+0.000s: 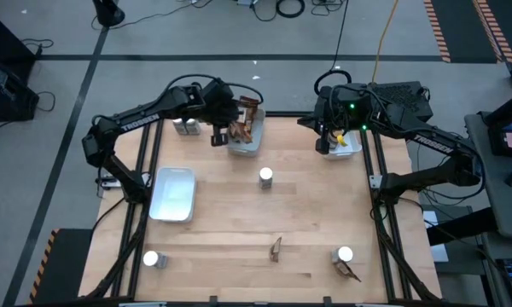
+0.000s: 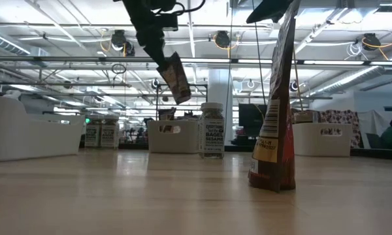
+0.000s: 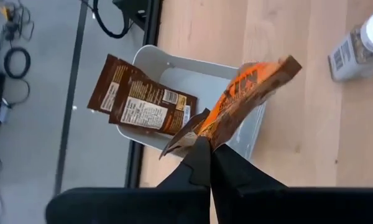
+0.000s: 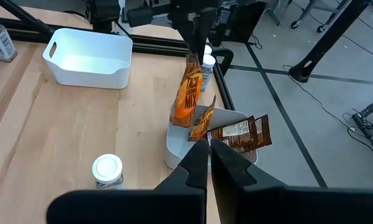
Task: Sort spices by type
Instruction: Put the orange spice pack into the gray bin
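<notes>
At the near edge a loose packet [image 1: 276,248] stands upright. A jar [image 1: 265,176] sits mid-table. On the far side, the left gripper [image 3: 205,143] pinches an orange packet [image 3: 252,90] by its corner. The packet hangs above the tray [image 3: 193,79], which holds brown packets [image 3: 146,109]. The right gripper [image 4: 208,144] is closed and empty to the tray's right.

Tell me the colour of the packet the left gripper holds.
Orange and dark brown packet, pinched by the left gripper; clearest in the left wrist view.

A robotics laboratory or workshop. A wooden bench [image 1: 239,222] in a black frame stands on a grey floor [image 1: 239,34] strewn with cables [image 1: 290,8]. Exposed ceiling pipework [image 2: 202,62], strip lights and hazard-striped tape [image 1: 439,30] surround it.
</notes>
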You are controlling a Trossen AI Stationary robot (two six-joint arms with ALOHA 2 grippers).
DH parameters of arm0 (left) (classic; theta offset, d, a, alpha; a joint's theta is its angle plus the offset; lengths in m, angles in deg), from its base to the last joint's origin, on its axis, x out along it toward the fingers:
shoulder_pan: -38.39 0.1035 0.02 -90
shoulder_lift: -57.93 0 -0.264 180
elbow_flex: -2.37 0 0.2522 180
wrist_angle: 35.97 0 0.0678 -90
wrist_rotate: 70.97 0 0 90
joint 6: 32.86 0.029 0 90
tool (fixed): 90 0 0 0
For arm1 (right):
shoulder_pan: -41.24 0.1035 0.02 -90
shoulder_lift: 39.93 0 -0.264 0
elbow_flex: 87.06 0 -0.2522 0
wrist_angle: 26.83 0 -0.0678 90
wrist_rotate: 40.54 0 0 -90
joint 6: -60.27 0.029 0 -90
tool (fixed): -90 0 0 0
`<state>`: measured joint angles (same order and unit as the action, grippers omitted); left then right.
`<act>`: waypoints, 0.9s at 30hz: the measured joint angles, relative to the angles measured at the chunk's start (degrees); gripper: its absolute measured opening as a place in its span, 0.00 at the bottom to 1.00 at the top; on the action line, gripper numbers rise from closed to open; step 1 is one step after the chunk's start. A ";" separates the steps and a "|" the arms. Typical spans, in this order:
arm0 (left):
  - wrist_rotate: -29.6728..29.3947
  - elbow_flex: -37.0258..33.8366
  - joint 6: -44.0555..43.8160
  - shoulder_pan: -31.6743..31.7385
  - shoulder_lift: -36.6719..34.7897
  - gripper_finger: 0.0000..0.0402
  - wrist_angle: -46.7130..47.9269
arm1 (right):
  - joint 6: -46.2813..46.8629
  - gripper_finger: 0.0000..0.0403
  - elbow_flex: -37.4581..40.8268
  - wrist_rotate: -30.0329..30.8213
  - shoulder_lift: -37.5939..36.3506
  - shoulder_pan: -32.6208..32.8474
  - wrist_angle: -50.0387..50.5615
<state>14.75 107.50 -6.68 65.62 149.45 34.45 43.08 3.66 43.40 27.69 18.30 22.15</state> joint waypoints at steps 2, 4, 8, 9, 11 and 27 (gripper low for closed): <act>-0.02 0.00 -1.88 0.09 0.00 0.00 0.14 | 0.00 0.00 0.01 -0.01 0.00 0.00 0.00; -0.02 0.00 -3.26 0.15 0.00 0.00 0.50 | 0.00 0.00 0.00 -0.01 0.00 0.00 0.00; -0.02 0.00 -6.96 0.18 0.84 0.00 2.08 | 0.02 0.00 0.00 -0.01 0.00 0.00 0.00; -0.02 0.00 -7.70 0.25 1.30 0.00 2.83 | 0.02 0.00 0.00 -0.01 0.00 0.00 0.00; -0.04 -0.02 -7.89 0.39 2.38 0.00 4.66 | 0.02 0.00 0.01 -0.01 0.00 0.00 0.02; -2.28 -0.02 -9.37 1.80 9.80 0.00 6.18 | 0.02 0.00 0.00 -0.01 0.00 0.01 1.62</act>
<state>12.47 107.48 -16.05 67.42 159.25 40.63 43.10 3.66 43.39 27.69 18.31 23.77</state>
